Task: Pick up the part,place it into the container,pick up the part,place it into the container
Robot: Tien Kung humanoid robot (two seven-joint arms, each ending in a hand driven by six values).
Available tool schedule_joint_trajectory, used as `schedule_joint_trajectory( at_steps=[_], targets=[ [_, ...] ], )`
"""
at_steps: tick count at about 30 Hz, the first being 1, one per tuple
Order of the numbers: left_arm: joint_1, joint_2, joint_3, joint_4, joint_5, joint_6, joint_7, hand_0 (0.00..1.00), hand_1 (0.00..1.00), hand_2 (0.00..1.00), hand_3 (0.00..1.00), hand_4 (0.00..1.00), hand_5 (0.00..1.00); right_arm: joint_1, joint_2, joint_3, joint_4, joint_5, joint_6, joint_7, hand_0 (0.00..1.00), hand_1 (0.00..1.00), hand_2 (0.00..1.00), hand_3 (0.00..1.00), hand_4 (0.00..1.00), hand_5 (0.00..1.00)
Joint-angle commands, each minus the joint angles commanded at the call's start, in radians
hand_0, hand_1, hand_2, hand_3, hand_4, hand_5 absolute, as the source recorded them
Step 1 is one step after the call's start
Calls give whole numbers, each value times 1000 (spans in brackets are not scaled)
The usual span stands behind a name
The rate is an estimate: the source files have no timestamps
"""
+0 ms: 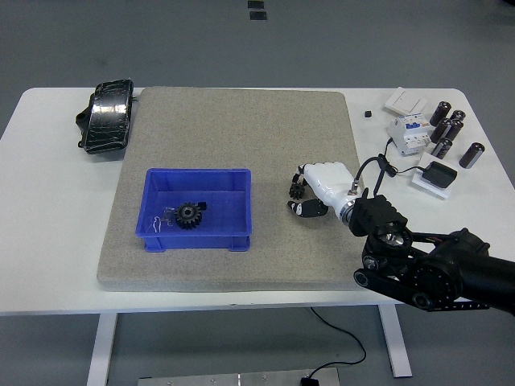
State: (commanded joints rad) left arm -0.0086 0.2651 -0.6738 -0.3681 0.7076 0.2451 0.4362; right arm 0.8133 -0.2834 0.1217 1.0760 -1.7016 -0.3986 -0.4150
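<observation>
A small black gear lies on the grey mat, right of the blue container. My right hand, white with dark fingertips, reaches in from the lower right. Its fingers curl over the gear from above and its thumb is just below it, not pressing, so the gear still shows between them. The gear seems still at mat level. Inside the container lie a larger black gear and a small metal clip. No left arm shows.
A black pouch lies at the table's back left. At the right edge stand a white circuit breaker, several black cylinders, a black adapter and a white switch plate. A tiny black piece lies beside the mat.
</observation>
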Motion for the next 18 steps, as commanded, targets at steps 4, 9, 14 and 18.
schedule_joint_trajectory(
  at_steps=[4, 9, 14, 18],
  targets=[
    [0, 0, 2, 0, -2, 1, -1, 680, 668, 598, 540, 462, 479, 1, 2, -7, -1, 2, -9, 2, 439, 543, 539, 662, 721, 371],
    [-1, 0, 3, 1, -4, 1, -3, 680, 668, 598, 539, 463, 480, 0, 5, -14, -5, 9, -19, 6, 406, 522, 487, 672, 514, 212],
    [-2, 1, 2, 1, -4, 1, -4, 680, 668, 598, 539, 463, 480, -2, 6, -19, -6, 2, -31, 3, 406, 522, 487, 672, 514, 212],
    [-2, 1, 1, 1, -5, 2, -5, 680, 668, 598, 540, 463, 480, -4, 7, -21, -7, -2, -38, 2, 390, 534, 471, 679, 432, 91]
  ],
)
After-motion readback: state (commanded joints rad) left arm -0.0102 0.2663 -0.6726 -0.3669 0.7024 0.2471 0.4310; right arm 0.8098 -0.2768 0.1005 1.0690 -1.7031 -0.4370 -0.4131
